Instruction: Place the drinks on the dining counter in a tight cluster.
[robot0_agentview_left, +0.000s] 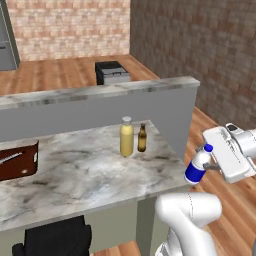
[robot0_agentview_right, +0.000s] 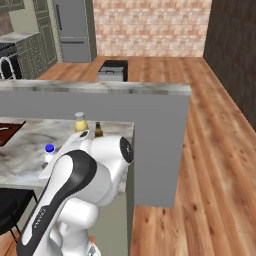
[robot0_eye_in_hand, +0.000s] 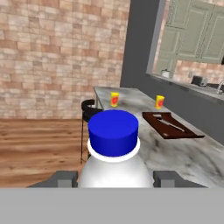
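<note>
The small blue-and-white bottle is held tilted, its long axis slanting and its blue cap pointing up and toward the hand. It is clamped between the fingers of the claw, seen in the hand view as a white body and blue cap rising between both finger tips, near the front edge of the dining counter. Left of the claw and farther back on the slab, the tall yellow bottle and the dark brown bottle are stood upright, just beside each other. A dark wooden board is seen far left. The raised ledge is set behind them.
</note>
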